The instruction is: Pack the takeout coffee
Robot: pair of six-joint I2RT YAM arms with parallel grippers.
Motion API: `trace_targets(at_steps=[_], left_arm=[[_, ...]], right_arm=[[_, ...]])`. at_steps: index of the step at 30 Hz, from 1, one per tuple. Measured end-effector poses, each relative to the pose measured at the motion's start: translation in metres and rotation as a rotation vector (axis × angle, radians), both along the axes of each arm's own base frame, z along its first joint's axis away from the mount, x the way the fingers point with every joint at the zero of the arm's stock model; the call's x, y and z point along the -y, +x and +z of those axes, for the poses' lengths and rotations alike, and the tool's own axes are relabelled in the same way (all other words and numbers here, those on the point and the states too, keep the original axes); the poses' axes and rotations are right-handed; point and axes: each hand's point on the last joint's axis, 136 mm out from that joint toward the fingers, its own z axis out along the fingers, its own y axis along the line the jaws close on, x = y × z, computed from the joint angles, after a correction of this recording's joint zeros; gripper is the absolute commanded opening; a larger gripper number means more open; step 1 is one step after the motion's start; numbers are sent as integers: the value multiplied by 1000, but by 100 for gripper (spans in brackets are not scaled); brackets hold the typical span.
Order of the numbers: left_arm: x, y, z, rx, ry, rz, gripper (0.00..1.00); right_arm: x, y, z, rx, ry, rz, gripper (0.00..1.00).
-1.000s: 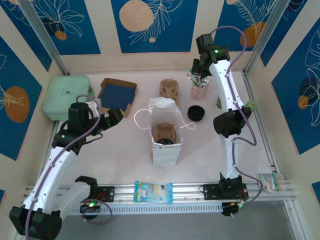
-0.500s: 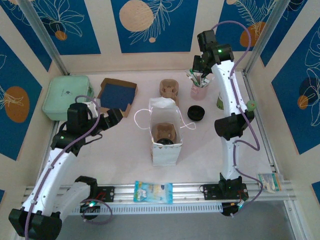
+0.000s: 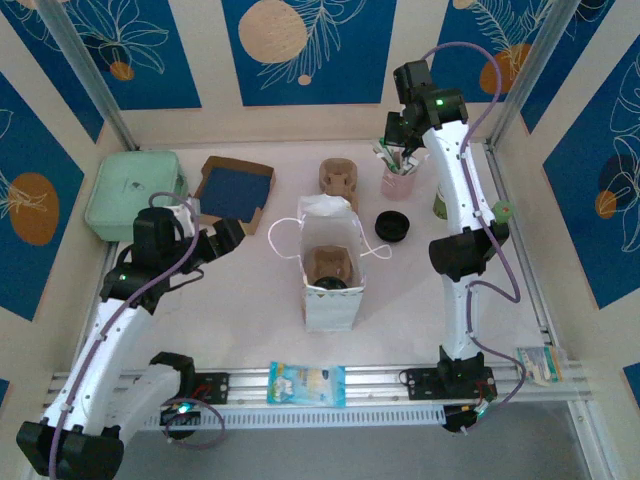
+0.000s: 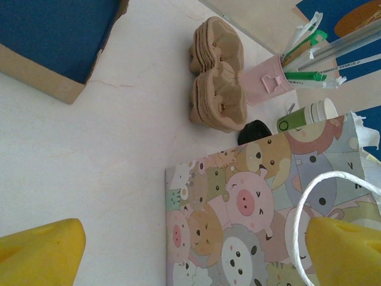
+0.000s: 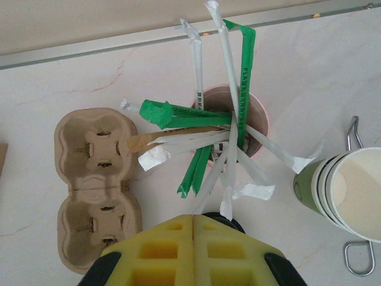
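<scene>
Fingers on your left gripper are spread wide. In the left wrist view the two yellow pads sit at opposite bottom corners, with only the table and the side of the paper bag between them. Nothing is held. One pad overlaps the bag's white cord handle in that view; you cannot tell if they touch. The gripper hangs left of the bag, near it, aimed at it.

Fingers on your right gripper are pressed together, seam closed, nothing pinched. It hovers above the pink cup at the far side of the table, and you look straight down on the wrapped straws, green and white, fanning out of the cup.

Takeout coffee: inside the paper bag, at its near end. From the top view you get just the round black lid; the bag walls hide the cup body. A brown pulp carrier lies in the bag just behind it, on the far side. You cannot tell whether the cup is seated in it.

The bag stands upright mid-table, mouth open, cartoon animal print on its side, handles flopped out left and right.

Around it:
- A stack of pulp carriers sits just left of the pink cup.
- A stack of paper cups, green outside, cream inside, unlidded, sits to the right of the pink cup.
- A loose black lid lies on the table between the bag and the pink cup.
- A brown box with a blue inside and a mint container sit at the far left.
- A blue snack packet lies on the rail at the near edge.
</scene>
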Motion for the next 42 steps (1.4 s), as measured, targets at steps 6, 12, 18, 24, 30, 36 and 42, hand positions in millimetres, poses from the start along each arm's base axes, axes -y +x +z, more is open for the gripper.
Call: trace_targets(at_steps=[6,12,18,24,30,36,42], left_arm=[[0,0,1,2,0,0,94],[0,0,1,3,-1,0,94],[0,0,3,6,-1,0,94],[0,0,6,15,-3,0,94],[0,-1,8,20,-4,0,94],[0,-2,9,25,-5,0,93],[-1,-3,11,33,-7,0,93]], right_arm=[[2,-9,22,46,10,6,3],[2,-12,32,71,19,8,3],[-1,-13,33,73,19,15,3],[-3,-17,40,87,23,24,3],[-5,-27,57,123,32,35,3],[-7,-36,69,146,40,49,3],[-12,-47,83,174,49,66,3]])
